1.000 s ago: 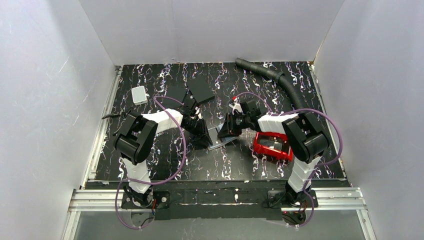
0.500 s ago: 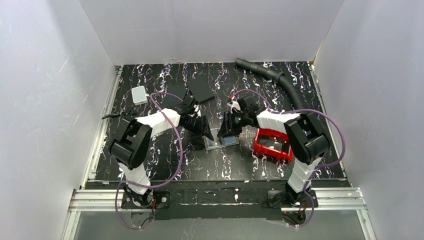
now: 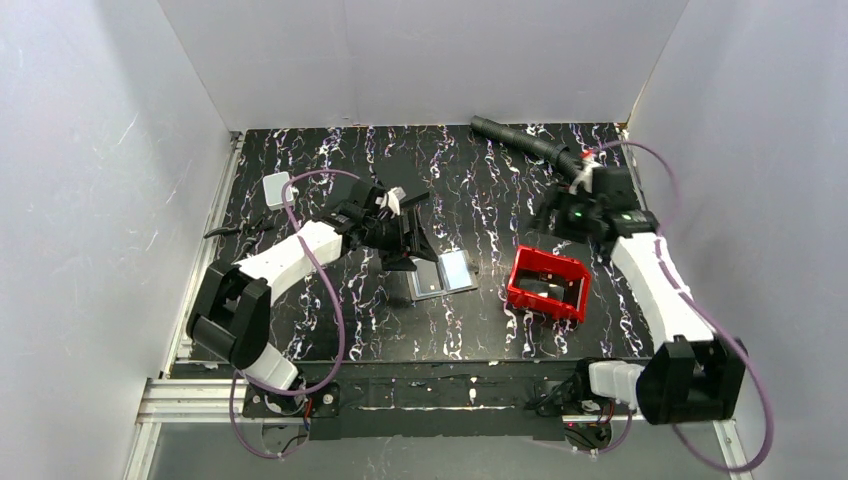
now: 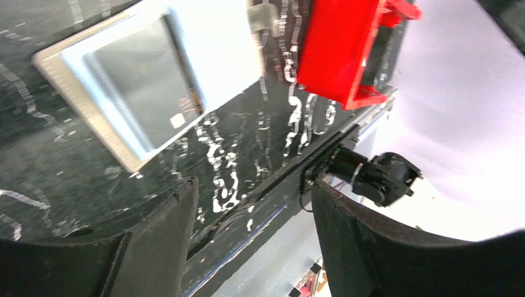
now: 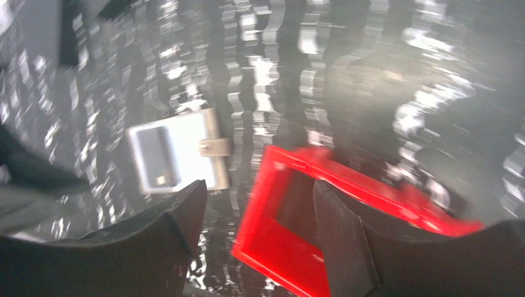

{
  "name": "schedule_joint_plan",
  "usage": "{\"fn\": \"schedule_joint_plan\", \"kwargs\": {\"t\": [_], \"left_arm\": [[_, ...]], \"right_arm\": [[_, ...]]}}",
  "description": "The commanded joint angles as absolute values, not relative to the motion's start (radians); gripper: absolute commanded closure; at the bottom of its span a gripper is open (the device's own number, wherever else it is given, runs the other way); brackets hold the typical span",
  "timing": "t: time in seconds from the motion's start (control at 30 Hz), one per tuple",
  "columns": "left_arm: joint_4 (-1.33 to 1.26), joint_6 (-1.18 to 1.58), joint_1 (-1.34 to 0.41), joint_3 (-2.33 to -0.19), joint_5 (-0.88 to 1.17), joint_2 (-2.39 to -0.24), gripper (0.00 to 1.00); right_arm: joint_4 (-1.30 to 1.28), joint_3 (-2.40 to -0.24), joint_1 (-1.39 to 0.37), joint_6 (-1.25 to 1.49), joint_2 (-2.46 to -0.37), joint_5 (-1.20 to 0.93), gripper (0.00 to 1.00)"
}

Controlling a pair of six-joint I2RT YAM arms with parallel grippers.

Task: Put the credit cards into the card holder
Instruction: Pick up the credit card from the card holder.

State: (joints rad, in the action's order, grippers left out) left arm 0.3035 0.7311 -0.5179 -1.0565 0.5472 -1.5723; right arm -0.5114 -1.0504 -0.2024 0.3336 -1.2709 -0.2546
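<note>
Left gripper (image 4: 252,189) hovers just left of the card holder (image 3: 443,272), claw spread, empty. The holder lies open mid-table, pockets up, probably so cards slide in. Red tray (image 3: 545,303) sits just right. Right gripper (image 5: 257,185), far right, is spread and empty too.

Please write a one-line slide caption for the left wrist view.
Open left gripper above the black marbled table, with the card holder lying flat beside the red tray.

The card holder (image 5: 176,151) looks fairly sharp; the upper picture edge cuts off the red tray (image 4: 339,49).
</note>
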Motion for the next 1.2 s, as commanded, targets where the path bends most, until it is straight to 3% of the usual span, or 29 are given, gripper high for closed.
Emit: {"fn": "schedule_joint_plan", "kwargs": {"t": [0.0,0.2,0.37,0.43,0.53,0.57,0.6,0.63,0.67,0.97,1.17], "left_arm": [[0.176,0.772,-0.59,-1.098,0.626,-1.548,0.34],[0.128,0.785,-0.747,-1.284,0.511,-1.713,0.36],[0.133,0.786,-0.801,-1.422,0.477,-1.867,0.38],[0.139,0.779,-0.817,-1.464,0.472,-1.912,0.38],[0.17,0.747,-0.834,-1.527,0.45,-1.975,0.36],[0.184,0.733,-0.84,-1.544,0.435,-1.995,0.36],[0.198,0.718,-0.845,-1.562,0.418,-2.012,0.36],[0.211,0.701,-0.853,-1.58,0.404,-2.027,0.36],[0.225,0.688,-0.856,-1.598,0.39,-2.043,0.36],[0.252,0.644,-0.9,-1.722,0.357,-2.157,0.49],[0.267,0.62,-0.943,-1.755,0.288,-2.184,0.55]], "right_arm": [[-0.676,-0.947,-0.016,0.303,-1.158,-0.222,0.27],[-0.72,-0.882,0.146,0.321,-1.121,-0.143,0.28],[-0.712,-0.853,0.142,0.308,-1.193,-0.244,0.39],[-0.685,-0.832,0.101,0.321,-1.191,-0.236,0.38],[-0.656,-0.808,0.061,0.352,-1.204,-0.231,0.34],[-0.641,-0.795,0.057,0.362,-1.21,-0.236,0.27],[-0.626,-0.78,0.054,0.371,-1.215,-0.242,0.12],[-0.611,-0.77,0.052,0.379,-1.217,-0.245,0.03],[-0.597,-0.759,0.049,0.383,-1.219,-0.242,0.02],[-0.6,-0.776,0.046,0.417,-1.19,-0.152,0.06],[-0.653,-0.81,0.045,0.389,-1.186,-0.09,0.15]]}}
